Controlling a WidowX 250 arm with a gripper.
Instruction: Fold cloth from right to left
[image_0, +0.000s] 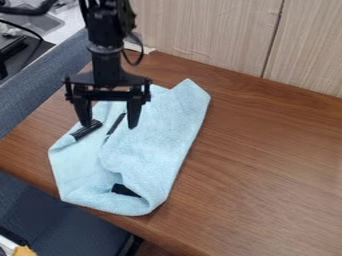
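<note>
The gripper (110, 125) hangs over the upper left part of the light blue cloth (157, 145), its two fingers spread wide apart with nothing held between them. The cloth lies at the left of the wooden table, with a folded layer on its right side and a rounded bottom edge. A black cylindrical thing (87, 130) rests on the cloth by the left finger. Dark patches show at a slit between the fingers and in a gap near the cloth's bottom; what they are I cannot tell.
The brown wooden table (267, 165) extends to the right of the cloth. A light wood-grain panel (207, 30) stands along the table's back edge. Blue-grey fabric (40, 80) borders the table on the left, and a dark blue seat (60, 220) is below its front edge.
</note>
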